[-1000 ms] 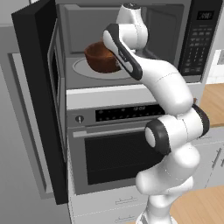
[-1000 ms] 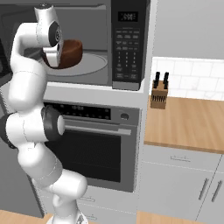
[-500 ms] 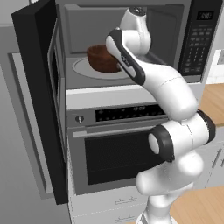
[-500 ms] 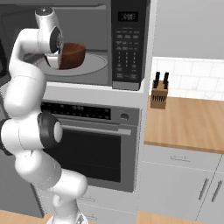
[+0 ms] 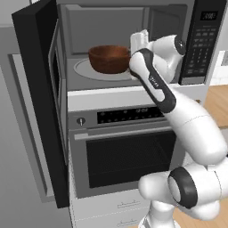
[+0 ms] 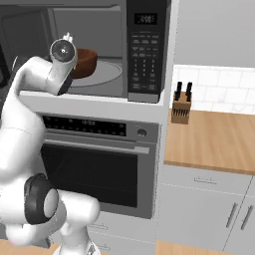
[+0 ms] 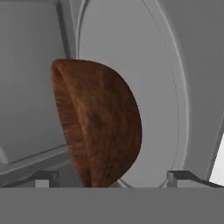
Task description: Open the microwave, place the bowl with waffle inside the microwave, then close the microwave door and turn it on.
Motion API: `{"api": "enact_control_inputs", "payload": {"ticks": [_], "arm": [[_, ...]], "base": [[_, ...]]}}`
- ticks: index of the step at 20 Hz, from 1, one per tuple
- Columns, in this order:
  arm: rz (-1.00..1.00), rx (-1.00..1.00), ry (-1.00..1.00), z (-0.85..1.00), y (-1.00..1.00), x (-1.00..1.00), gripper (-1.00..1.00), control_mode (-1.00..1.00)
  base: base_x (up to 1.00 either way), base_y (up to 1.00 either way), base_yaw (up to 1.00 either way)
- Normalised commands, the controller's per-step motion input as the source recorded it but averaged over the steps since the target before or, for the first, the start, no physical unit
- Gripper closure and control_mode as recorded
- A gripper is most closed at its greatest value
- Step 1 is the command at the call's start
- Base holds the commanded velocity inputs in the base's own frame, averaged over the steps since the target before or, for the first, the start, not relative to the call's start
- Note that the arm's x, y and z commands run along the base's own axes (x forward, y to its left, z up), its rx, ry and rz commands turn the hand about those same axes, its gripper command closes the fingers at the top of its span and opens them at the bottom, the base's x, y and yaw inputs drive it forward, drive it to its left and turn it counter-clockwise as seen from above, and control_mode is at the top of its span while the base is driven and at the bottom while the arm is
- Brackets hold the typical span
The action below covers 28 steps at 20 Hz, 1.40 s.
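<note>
The microwave [image 5: 200,44] [image 6: 147,50] stands open, and its microwave door [image 5: 38,102] is swung out to the left. The reddish-brown bowl [image 5: 109,58] [image 6: 84,62] [image 7: 100,127] rests on the pale turntable [image 5: 84,70] [image 7: 127,52] inside the grey cavity. The waffle is hidden by the bowl's walls. My gripper [image 5: 134,48] [image 7: 111,179] reaches into the cavity at the bowl's right side. It is open: in the hand view the fingertips [image 7: 46,177] stand wide apart on either side of the bowl's near edge, and neither touches it.
Below the microwave sits a steel-fronted oven [image 5: 124,156] [image 6: 94,164] with a horizontal handle. A knife block [image 6: 181,107] stands on the wooden counter [image 6: 214,142] to the right, above grey cabinets. The open door juts out at the left.
The jaws have spread from partly closed to wide open and let go of the bowl, which now rests on the turntable. The hand has drawn back slightly to the bowl's right.
</note>
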Motion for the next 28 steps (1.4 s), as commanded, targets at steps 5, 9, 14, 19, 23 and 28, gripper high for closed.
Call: {"api": "enact_control_inputs", "payload": {"ticks": [5, 9, 14, 19, 23, 28], "arm": [[0.17, 0.01, -0.46, -0.11, -0.26, -1.00, -1.00, -1.00], [0.10, -0.06, -0.52, 0.03, -0.25, -1.00, -1.00, -1.00], [0.06, -0.30, -0.40, -0.01, -0.06, -1.00, -1.00, -1.00], [0.03, -0.34, -0.23, -0.34, -0.01, -1.00, -1.00, -1.00], [0.00, -0.40, 0.00, -0.10, 0.00, -1.00, -1.00, -1.00], [-0.01, -0.66, 0.00, -0.19, 0.00, -1.00, -1.00, -1.00]], "base": [[0.00, 0.00, 0.00], [0.00, 0.00, 0.00], [0.00, 0.00, 0.00], [0.00, 0.00, 0.00], [0.00, 0.00, 0.00], [0.00, 0.00, 0.00]]}}
